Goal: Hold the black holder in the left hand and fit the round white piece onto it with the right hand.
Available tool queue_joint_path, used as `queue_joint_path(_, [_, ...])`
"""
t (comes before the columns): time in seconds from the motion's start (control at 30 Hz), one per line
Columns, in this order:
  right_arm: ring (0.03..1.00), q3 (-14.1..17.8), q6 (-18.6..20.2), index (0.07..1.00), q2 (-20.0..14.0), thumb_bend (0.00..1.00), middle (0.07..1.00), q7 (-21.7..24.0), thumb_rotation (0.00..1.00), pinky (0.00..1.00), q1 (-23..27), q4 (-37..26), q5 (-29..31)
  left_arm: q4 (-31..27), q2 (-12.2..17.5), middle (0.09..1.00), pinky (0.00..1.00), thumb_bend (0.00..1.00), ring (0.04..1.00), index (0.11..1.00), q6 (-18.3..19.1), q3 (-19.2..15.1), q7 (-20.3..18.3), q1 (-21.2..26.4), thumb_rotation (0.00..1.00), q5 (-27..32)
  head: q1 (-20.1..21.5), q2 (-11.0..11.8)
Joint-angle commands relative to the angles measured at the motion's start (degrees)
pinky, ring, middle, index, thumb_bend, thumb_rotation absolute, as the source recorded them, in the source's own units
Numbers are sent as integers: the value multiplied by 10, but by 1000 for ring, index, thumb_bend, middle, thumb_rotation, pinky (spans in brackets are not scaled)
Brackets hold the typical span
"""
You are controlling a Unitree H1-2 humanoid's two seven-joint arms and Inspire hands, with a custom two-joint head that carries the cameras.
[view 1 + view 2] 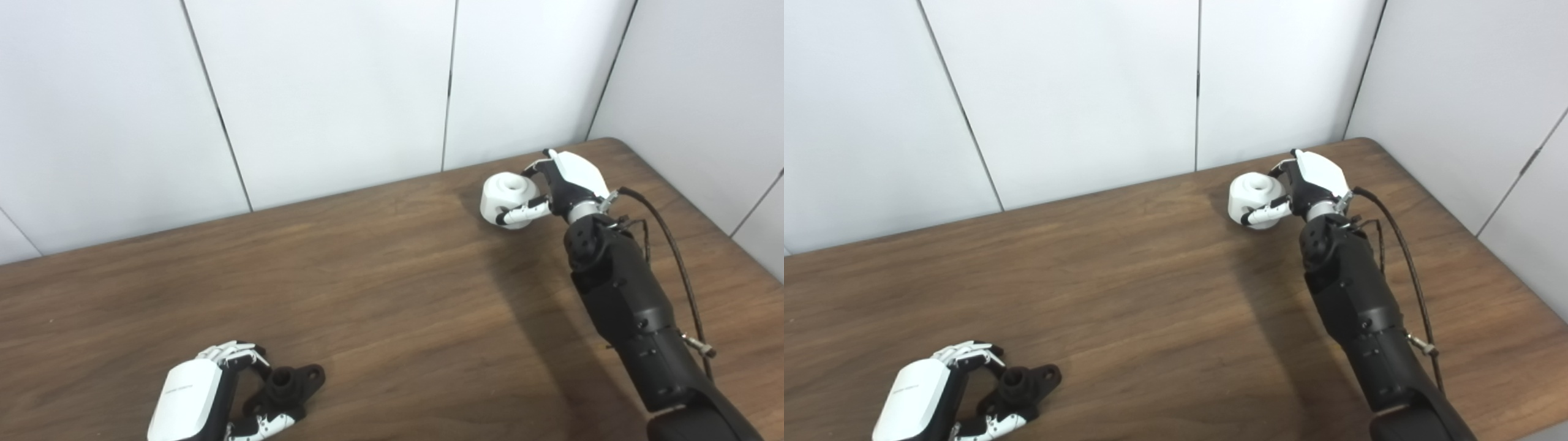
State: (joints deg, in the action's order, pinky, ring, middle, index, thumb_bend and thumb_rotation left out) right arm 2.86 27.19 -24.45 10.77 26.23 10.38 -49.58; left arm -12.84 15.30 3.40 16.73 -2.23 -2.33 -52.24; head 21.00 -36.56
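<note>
A dark, wood-grain table (380, 288) with a rounded far corner stands against pale wall panels (324, 92) split by thin dark seams. At the table's far right, the robot's right hand (560, 187), glossy white shell over black fingers, is open around the round white piece (507, 197), a smooth, squat cylinder with a raised collar and a hollow on top. Fingers reach behind the piece's far right side and the thumb is at its near side; it sits on or just above the table, which of the two cannot be told. A black cable (674, 257) loops along the matte black forearm (631, 318), which casts a long shadow across the boards. At the table's near left edge, well apart from the white piece, the left hand (205, 392) curves around the black holder (288, 386), a matte flanged part with a short upright tube and a hole in its ear. Fingertips touch the holder's sides while it rests on the table.
</note>
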Motion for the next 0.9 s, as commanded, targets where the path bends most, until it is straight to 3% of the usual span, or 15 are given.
queue_joint_path(0.0, [1000,1,-3,667,-21,864,951,-13,314,1000,22,-10,-1,-8,6,731,851,521,805,484,8,-2,-11,-2,46,-11,0,0])
queue_joint_path(0.23, [1000,1,-3,652,-23,848,936,-23,288,1000,16,-9,6,-10,6,735,862,521,808,485,13,-1,-18,-1,46,-14,-2,0])
queue_joint_path(0.4, [1000,3,-11,576,-23,818,912,-57,218,1000,10,-10,34,-12,5,730,858,521,804,484,11,0,-17,-1,46,-16,-4,-1])
queue_joint_path(0.43, [1000,2,-18,534,-24,675,906,-68,184,1000,8,-8,39,-12,6,730,858,521,804,484,12,1,-18,-1,46,-17,-4,-2])
queue_joint_path(0.47, [999,1,-24,511,-24,602,899,-79,166,1000,6,-6,43,-12,6,730,858,521,804,484,12,1,-18,-1,46,-19,-5,-2])
queue_joint_path(0.53, [991,0,-39,490,-24,541,883,-107,148,1000,3,0,50,-13,5,729,857,522,804,484,12,2,-17,-1,46,-21,-4,-2])
queue_joint_path(0.67, [981,-4,-58,483,-22,525,875,-147,137,1000,-2,8,64,-17,4,732,869,522,807,485,17,2,-23,-2,47,-29,-5,-3])
queue_joint_path(0.87, [977,-17,-62,484,-27,523,865,-170,134,1000,-6,15,70,-21,2,732,872,522,811,485,19,3,-26,-2,47,-34,-8,-2])
